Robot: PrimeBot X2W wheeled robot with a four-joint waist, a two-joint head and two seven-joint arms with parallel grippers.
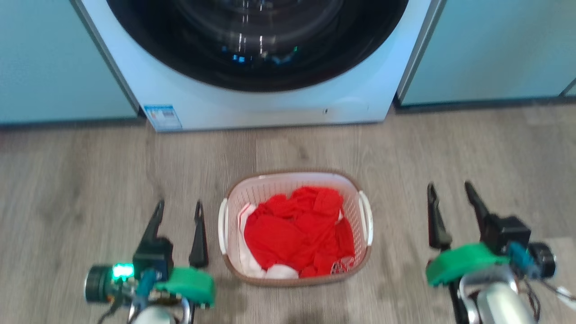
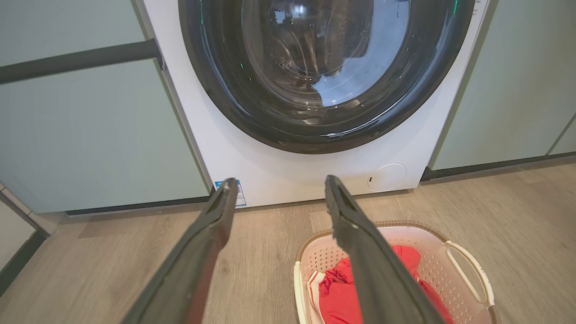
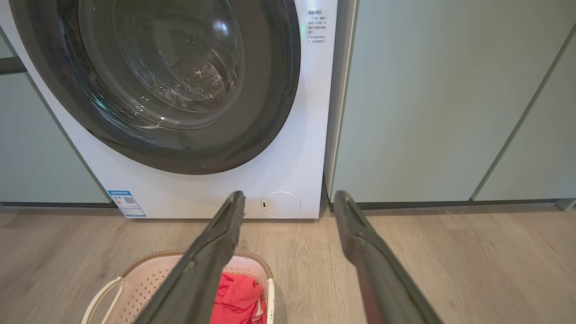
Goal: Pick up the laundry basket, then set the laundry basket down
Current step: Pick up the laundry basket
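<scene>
since laundry basket [image 1: 270,185] sits lower centre, long axis across-frame, side handles [image 1: 222,225] facing each arm: left gripper [image 1: 179,204] just beside, right gripper [image 1: 450,185] farther off; all fingers [image 1: 198,234] spread, empty.

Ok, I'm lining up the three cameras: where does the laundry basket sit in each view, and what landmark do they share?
Head view: laundry basket bottom centre on the floor, between left gripper and right gripper.
Left wrist view: basket lower right, partly behind one finger.
Right wrist view: basket lower left, partly behind one finger.
Shared landmark: the washing machine, just beyond the basket in all three.
</scene>
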